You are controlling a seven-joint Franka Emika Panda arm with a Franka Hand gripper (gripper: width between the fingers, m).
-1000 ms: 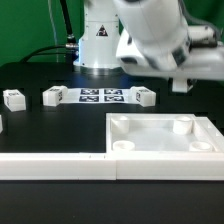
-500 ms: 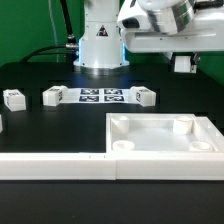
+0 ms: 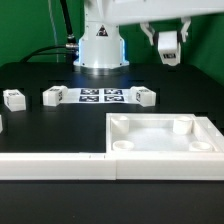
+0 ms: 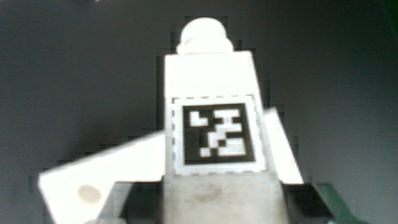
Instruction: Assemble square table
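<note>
The white square table top [image 3: 160, 138] lies at the front of the exterior view's right, rim up, with round corner sockets. My gripper [image 3: 169, 45] is high above the table's far right, shut on a short white tagged leg [image 3: 169, 44]. In the wrist view the leg [image 4: 219, 120] fills the middle, its tag facing the camera, clamped between the dark fingers [image 4: 128, 200]; a corner of the table top [image 4: 107, 175] shows below it. Three more legs lie at the back: one far left [image 3: 13, 98], one [image 3: 52, 95] left of the marker board and one [image 3: 146, 96] right of it.
The marker board [image 3: 101, 96] lies flat in front of the robot base [image 3: 100, 50]. A long white rail [image 3: 55, 165] runs along the front edge at the exterior view's left. Cables hang behind the base.
My gripper has risen and swung slightly to the exterior view's left with the leg in it, now hanging upright above the table's far right. Nothing else has moved.
</note>
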